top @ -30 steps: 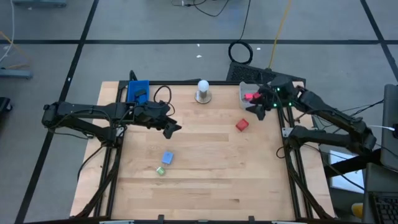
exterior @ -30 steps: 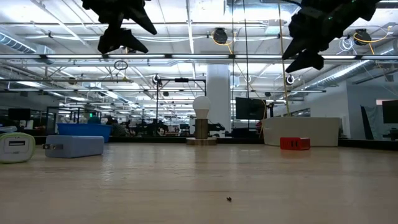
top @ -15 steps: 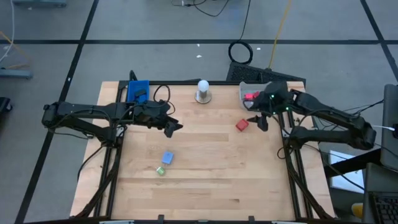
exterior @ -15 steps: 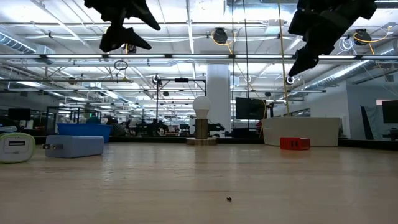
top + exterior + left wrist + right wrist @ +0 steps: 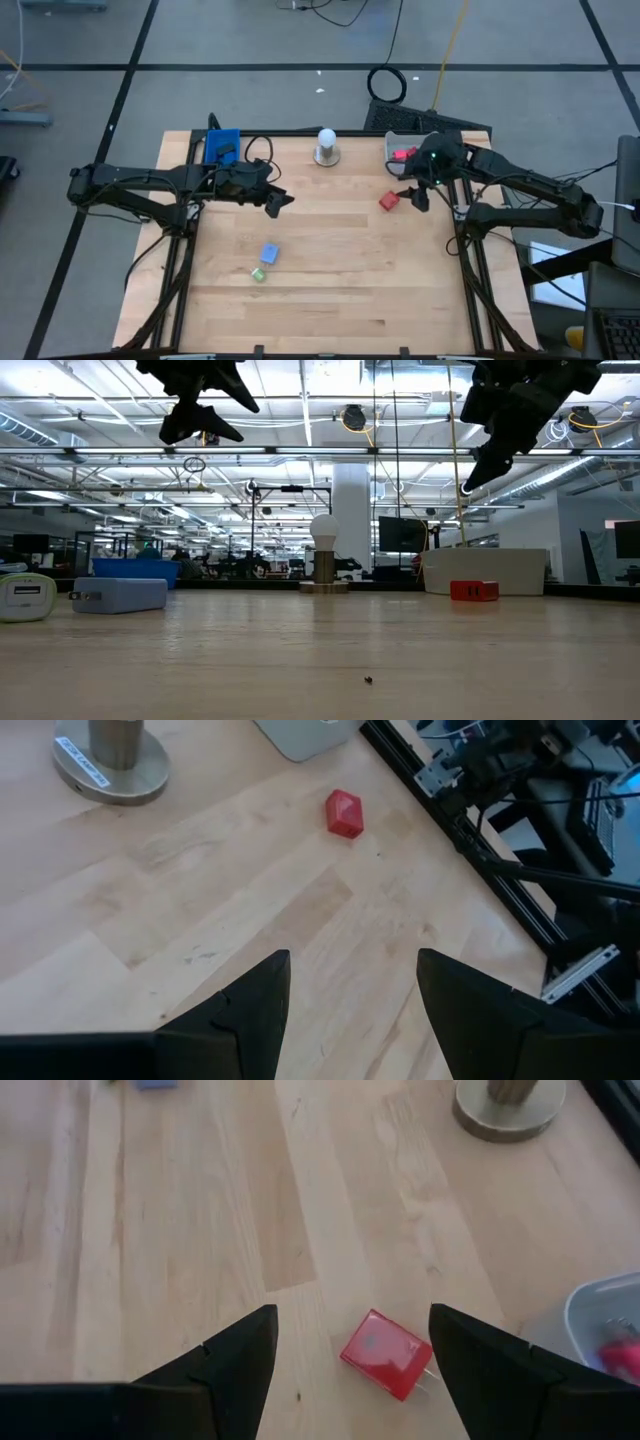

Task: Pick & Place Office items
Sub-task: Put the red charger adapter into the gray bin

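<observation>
A red block (image 5: 389, 201) lies flat on the wooden table at the right; it also shows in the right wrist view (image 5: 385, 1352), in the left wrist view (image 5: 344, 813) and in the low view (image 5: 473, 591). My right gripper (image 5: 418, 195) hangs open and empty above the table just right of the block, which lies between its fingers in its wrist view (image 5: 352, 1320). My left gripper (image 5: 275, 203) is open and empty above the table's left half (image 5: 352, 965). A light-blue block (image 5: 269, 253) and a green bit (image 5: 258, 274) lie at the near left.
A white ball on a round base (image 5: 327, 147) stands at the far middle. A blue tray (image 5: 221, 147) sits at the far left. A grey tray (image 5: 400, 143) at the far right holds a red piece (image 5: 404, 155). Bare wood lies between the arms and toward the near edge.
My right gripper has gone from over the grey tray toward the table's near edge and the red block, and has tipped to point more steeply down. The left gripper has kept almost still.
</observation>
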You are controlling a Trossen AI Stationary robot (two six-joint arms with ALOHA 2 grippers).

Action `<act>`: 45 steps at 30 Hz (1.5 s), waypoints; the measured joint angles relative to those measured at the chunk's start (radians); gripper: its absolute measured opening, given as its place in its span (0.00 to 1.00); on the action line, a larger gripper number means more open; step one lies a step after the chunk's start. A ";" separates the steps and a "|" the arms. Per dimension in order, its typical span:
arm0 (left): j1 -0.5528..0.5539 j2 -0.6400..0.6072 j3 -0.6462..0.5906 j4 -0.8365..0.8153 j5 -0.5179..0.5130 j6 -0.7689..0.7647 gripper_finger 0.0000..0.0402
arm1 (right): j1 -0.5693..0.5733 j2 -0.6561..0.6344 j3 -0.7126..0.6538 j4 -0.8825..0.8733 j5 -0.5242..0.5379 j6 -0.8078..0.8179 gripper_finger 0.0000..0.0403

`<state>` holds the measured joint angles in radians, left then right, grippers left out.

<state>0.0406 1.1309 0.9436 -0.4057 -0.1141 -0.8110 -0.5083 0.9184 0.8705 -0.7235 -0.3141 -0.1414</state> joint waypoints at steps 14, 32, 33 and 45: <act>0.051 0.000 0.000 -0.003 -0.097 0.103 0.54 | 0.026 0.000 0.000 0.068 0.022 0.430 0.63; 0.141 0.000 0.000 0.021 -0.093 -0.048 0.54 | 0.019 0.000 0.000 0.133 -0.077 0.643 0.63; 0.141 0.000 0.000 0.022 -0.094 -0.048 0.54 | 0.019 0.000 0.000 0.151 -0.119 0.643 0.63; 0.141 0.000 0.000 0.022 -0.094 -0.049 0.54 | 0.019 0.003 0.000 0.404 -0.449 0.717 0.63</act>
<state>0.1818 1.1311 0.9436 -0.3836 -0.2081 -0.8597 -0.4890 0.9217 0.8707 -0.3197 -0.7636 0.5756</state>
